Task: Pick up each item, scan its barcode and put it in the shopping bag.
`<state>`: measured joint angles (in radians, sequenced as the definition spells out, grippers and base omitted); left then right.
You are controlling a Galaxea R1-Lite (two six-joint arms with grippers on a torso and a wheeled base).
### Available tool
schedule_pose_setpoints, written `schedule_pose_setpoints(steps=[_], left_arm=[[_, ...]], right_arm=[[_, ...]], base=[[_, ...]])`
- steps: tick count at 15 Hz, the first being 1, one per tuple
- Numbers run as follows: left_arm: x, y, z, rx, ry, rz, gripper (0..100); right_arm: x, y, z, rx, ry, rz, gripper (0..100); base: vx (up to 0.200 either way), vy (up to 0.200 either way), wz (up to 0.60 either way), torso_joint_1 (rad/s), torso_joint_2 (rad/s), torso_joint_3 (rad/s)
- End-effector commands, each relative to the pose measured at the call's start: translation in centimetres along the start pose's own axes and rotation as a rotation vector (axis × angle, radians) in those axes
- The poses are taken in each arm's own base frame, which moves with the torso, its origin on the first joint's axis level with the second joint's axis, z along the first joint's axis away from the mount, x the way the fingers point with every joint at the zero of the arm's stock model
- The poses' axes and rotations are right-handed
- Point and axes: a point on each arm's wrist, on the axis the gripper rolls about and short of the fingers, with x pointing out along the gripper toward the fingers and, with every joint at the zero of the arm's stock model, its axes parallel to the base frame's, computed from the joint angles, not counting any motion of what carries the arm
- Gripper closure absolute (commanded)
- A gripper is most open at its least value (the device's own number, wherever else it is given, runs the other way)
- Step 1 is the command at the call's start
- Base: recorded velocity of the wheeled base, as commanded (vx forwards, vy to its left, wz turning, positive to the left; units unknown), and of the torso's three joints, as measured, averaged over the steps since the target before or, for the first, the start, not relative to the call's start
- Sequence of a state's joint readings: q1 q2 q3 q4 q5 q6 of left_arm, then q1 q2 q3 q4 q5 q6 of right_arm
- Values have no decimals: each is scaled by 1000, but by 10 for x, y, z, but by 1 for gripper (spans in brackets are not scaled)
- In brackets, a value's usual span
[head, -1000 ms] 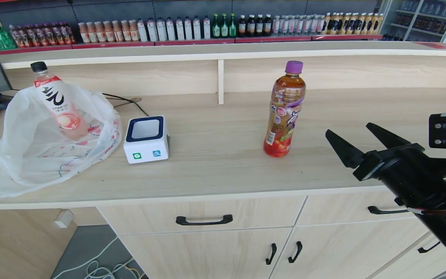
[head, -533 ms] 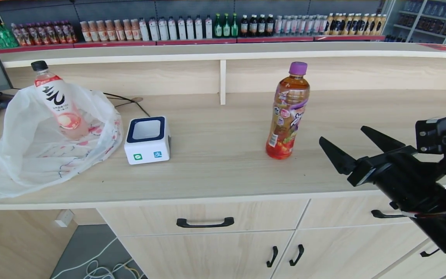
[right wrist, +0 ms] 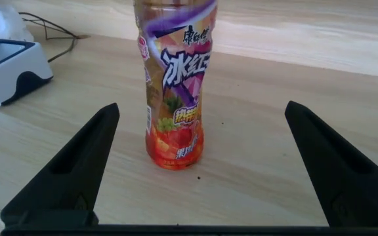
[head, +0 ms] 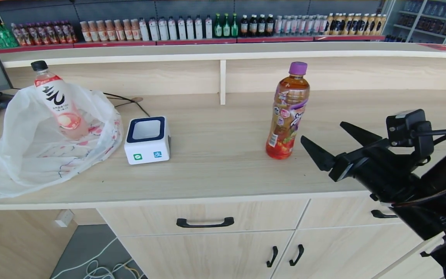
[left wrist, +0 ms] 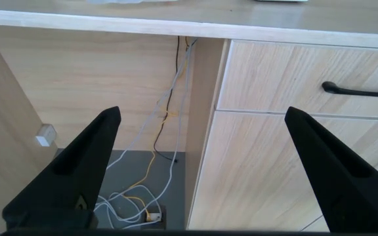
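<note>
At the left end of the table (head: 215, 162) lies the white shopping bag (head: 21, 162), slumped open, reaching from near the back of the table to the front edge. A pale pink drink bottle (head: 58, 106) with a black cap stands inside it, leaning toward the back left, with its neck and cap above the plastic. Just beside the bag's right side sits the barcode scanner (head: 146, 140), a small white box with a dark-framed window on top. A thin black cable (head: 124, 100) lies on the table behind it.

Well apart from the scanner, right of the table's middle, the tea bottle (head: 287, 112) stands upright on its base, with a purple cap and a colourful label. Nothing touches it.

The right tool (head: 321, 131) hovers just to the right of the tea bottle, over the front part of the table. It is released, its two black fingers (head: 316, 153) spread wide and pointing at the bottle, close to it but apart. From the right wrist view the bottle stands between the spread fingers, farther out than their tips.

The left tool (left wrist: 202, 113) hangs below the table's front edge, facing the cupboard front and a drawer handle (left wrist: 359, 90). It is also released, spread wide with nothing between its fingers. Loose cables (left wrist: 136, 196) lie on the floor beneath.
</note>
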<state>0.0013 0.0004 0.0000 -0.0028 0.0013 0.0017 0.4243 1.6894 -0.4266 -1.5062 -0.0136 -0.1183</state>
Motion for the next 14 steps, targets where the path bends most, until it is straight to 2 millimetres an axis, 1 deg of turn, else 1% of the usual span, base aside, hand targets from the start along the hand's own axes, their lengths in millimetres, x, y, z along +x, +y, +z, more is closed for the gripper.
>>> schedule_pose_setpoints(steps=[1,4,7,9,11,14], left_arm=[[0,0,0,0,-1,1,0],[0,0,0,0,-1,1,0],[0,0,0,0,-1,1,0],[0,0,0,0,-1,1,0],[0,0,0,0,-1,1,0],[0,0,0,0,-1,1,0]], right_arm=[[13,3,6,1,-5,13,0],[30,15,12,7,27,52,0],[50,16,12,15,35,56,0],[58,16,6,21,42,52,0],[71,18,2,54,33,52,0],[75,19,-4,56,49,53,0]], base=[[0,0,0,0,0,0],[0,0,0,0,0,0],[0,0,0,0,0,0],[0,0,0,0,0,0],[0,0,0,0,0,0],[0,0,0,0,0,0]])
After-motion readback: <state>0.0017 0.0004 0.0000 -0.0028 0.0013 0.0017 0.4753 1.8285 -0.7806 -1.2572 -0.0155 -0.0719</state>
